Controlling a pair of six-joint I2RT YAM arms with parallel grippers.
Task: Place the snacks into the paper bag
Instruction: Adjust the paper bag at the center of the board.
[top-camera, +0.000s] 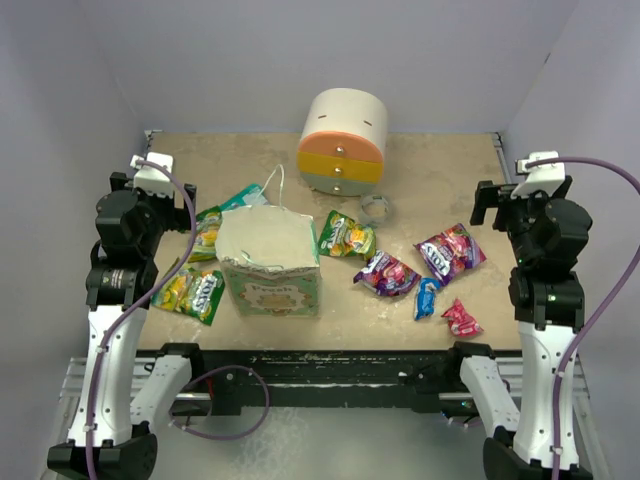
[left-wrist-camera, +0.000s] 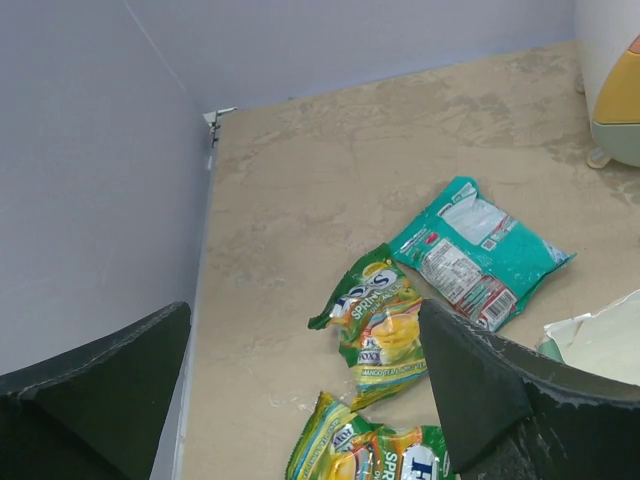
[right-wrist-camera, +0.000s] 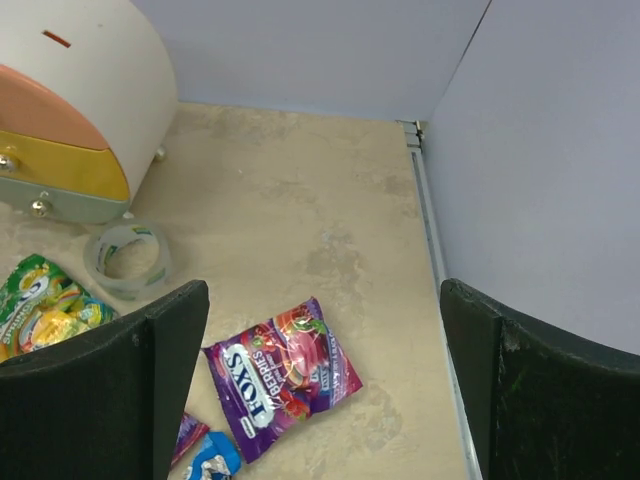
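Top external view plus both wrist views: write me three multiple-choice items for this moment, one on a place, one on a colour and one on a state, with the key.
1. Where is the teal packet relative to the paper bag?
A inside it
B in front of it
C behind its left corner

2. What colour is the middle drawer of the round drawer unit?
A blue
B yellow
C black

3. What state are the left gripper and the right gripper in?
A both open and empty
B both shut on packets
C left shut, right open

Key:
1. C, the packet lies flat just past the bag's rear left corner.
2. B, a yellow drawer sits between the orange one and the pale base.
3. A, each wrist view shows the fingers wide apart with nothing between them.
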